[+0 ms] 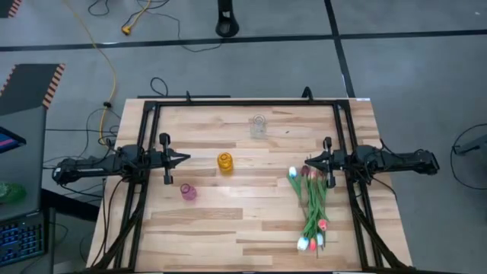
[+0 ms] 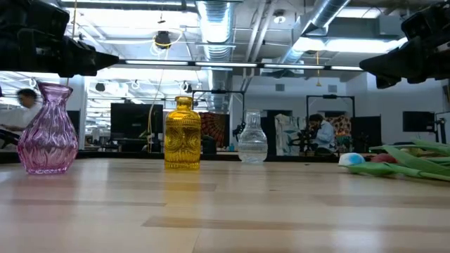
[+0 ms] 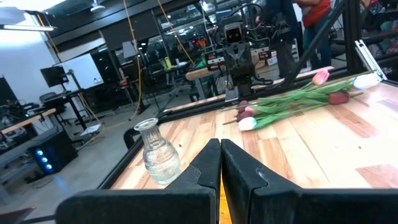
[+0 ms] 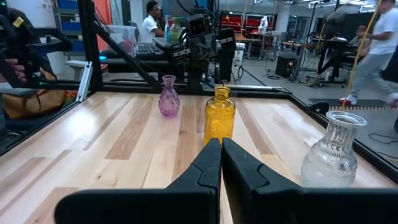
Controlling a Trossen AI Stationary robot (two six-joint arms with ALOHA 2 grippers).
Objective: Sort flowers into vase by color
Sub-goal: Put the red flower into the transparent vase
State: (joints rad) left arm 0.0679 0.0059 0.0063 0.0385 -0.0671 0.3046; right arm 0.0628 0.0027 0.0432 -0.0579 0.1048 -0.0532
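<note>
From above, we see the wooden tabletop with our left claw poised at its left side and our right claw at its right side, both pointing inward with fingers pressed together on nothing. Three vases stand between them: a clear vase toward the far edge, a yellow vase near the middle, and a pink vase closer to the left arm. The flowers lie in a loose bundle on the right part of the tabletop, just beside the right claw, heads at both ends.

At table height, we see the pink vase, yellow vase and clear vase upright in a row, with the flowers lying flat at the right.

From our left wrist, the closed fingers point across at the yellow vase, between the clear vase and the flowers, which lie before the other arm.

From our right wrist, the closed fingers aim at the yellow vase, the pink vase behind it and the clear vase nearer.
</note>
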